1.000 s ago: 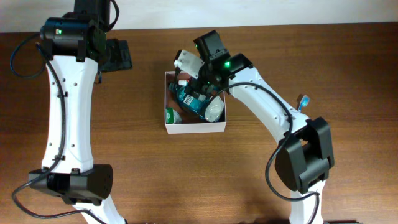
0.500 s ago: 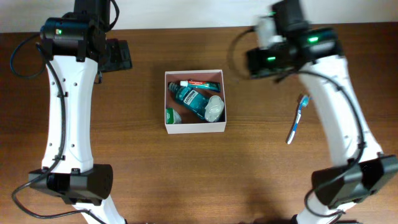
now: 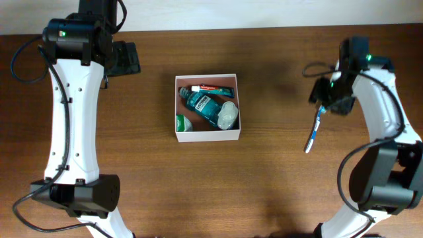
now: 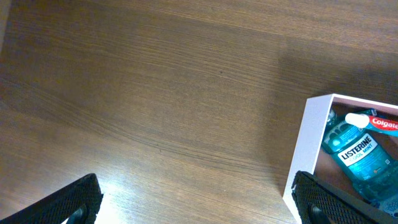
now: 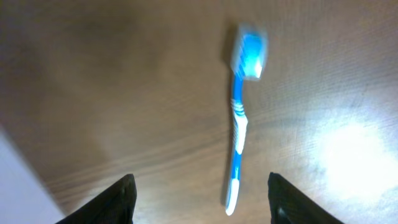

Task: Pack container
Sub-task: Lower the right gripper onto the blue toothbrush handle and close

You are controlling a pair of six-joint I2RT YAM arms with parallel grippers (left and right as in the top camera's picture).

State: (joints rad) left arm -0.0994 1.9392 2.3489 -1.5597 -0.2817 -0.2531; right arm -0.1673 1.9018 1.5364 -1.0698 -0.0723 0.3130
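The container [image 3: 207,137], a shallow white box, sits mid-table and holds a blue mouthwash bottle [image 3: 201,106], a toothpaste tube [image 3: 213,88], a pale wrapped item [image 3: 228,116] and a small green item [image 3: 179,121]. Its corner and the mouthwash show in the left wrist view [image 4: 308,137]. A blue and white toothbrush [image 3: 313,130] lies on the table to the right. My right gripper [image 3: 328,94] is open and empty above its upper end; the toothbrush [image 5: 239,124] lies between the fingers in the right wrist view. My left gripper [image 3: 124,58] is open and empty, far left of the box.
The bare wooden table [image 3: 198,185] surrounds the box. The white wall edge runs along the far side at the top of the overhead view.
My right gripper left the box, swung away to the right and came down over the toothbrush's upper end. The toothpaste tube now shows lying in the box. The left arm has not moved.
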